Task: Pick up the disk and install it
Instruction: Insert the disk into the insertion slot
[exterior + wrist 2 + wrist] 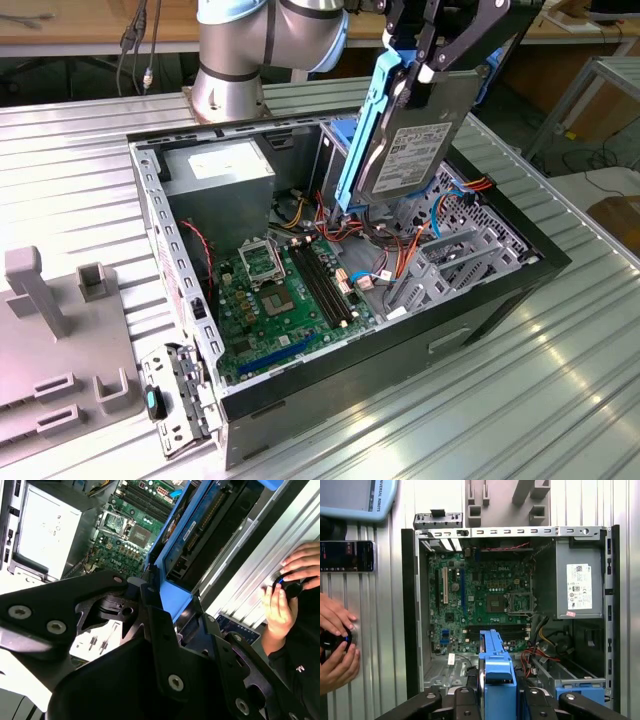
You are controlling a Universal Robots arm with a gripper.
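The disk (410,150), a grey drive in a bright blue carrier, hangs tilted on its edge above the back of the open computer case (400,350). My gripper (428,62) is shut on its upper end, black fingers on both sides. In the first wrist view the carrier's blue edge (496,672) stands between the fingers (530,702), over the case's cable area. The second wrist view shows the disk (200,535) end-on past the gripper (160,597).
Inside the case lie a green motherboard (280,290), a power supply (220,165), and red and blue cables (400,250) near the metal drive bay (455,250). A grey fixture (50,320) sits on the exterior view's left. A person's hands (335,647) rest beside the case.
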